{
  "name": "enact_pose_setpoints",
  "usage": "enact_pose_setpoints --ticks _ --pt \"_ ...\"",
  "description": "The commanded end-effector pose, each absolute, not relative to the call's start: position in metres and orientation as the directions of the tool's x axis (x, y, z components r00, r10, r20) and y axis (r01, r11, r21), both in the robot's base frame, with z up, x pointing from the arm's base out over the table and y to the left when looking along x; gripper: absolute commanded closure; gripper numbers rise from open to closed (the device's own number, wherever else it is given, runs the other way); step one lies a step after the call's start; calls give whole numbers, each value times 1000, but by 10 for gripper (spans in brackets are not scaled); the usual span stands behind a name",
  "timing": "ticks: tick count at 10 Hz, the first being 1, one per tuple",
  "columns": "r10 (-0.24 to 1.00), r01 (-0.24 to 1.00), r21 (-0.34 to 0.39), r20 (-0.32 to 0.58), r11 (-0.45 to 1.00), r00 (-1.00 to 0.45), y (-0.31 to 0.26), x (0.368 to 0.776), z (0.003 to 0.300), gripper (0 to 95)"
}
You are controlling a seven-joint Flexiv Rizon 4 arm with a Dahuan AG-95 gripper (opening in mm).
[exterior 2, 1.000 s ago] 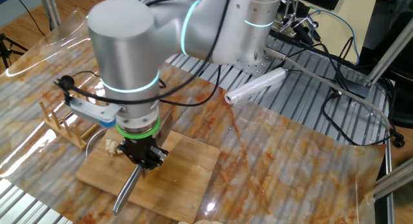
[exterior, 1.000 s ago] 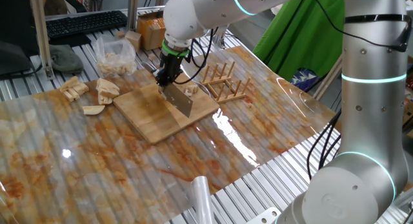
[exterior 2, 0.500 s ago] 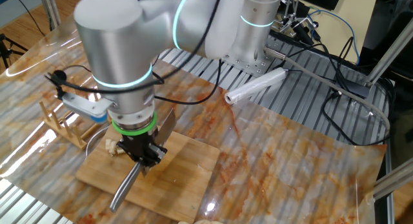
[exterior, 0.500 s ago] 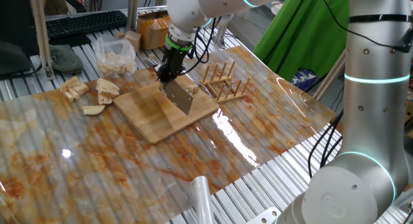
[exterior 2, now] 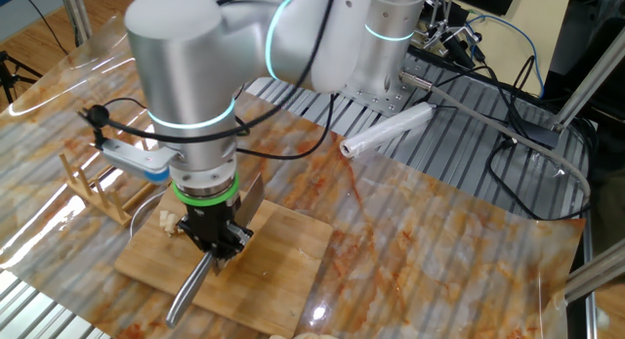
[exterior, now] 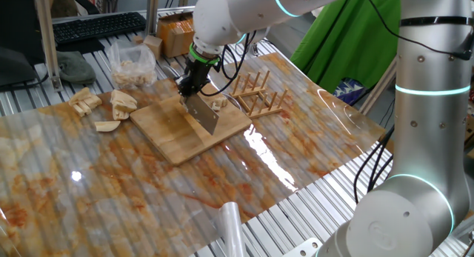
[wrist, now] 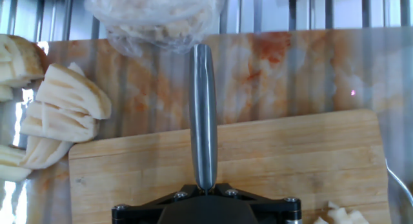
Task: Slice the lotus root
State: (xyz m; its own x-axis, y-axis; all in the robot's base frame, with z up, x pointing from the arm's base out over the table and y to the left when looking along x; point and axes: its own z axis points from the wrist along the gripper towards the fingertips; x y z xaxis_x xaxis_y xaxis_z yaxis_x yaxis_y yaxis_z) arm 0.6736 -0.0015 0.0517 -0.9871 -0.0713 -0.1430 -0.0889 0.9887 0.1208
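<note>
Most of the end effector (exterior: 194, 85) was hidden in the hand view, where only its black lower edge showed; its fingers were clamped shut on the knife (exterior: 203, 114), whose blade angled down to the cutting board (exterior: 174, 127). In the other fixed view the arm's big joint left most of the board in view. Small lotus root pieces (exterior: 217, 103) lay on the board just beside the blade, near the wooden rack (exterior: 257, 94). Larger lotus root chunks (wrist: 63, 111) sat on the desk (exterior: 111, 190) off the board's far end.
</note>
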Motion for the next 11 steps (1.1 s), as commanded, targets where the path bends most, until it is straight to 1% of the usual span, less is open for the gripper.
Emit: enact_pose_setpoints --ticks 1,2,4,5,9,11 --pt "-76 -96 127 -149 987 -986 -2 679 50 950" --pt "-78 -97 127 -151 987 -985 -1 680 48 950" --pt "-85 -104 122 -159 987 -984 4 682 33 950" --pt "-85 -105 122 -162 987 -983 5 682 30 950" --pt "-89 -110 121 -164 987 -982 4 681 34 950" --pt "-72 -91 123 -154 988 -985 6 681 35 950"
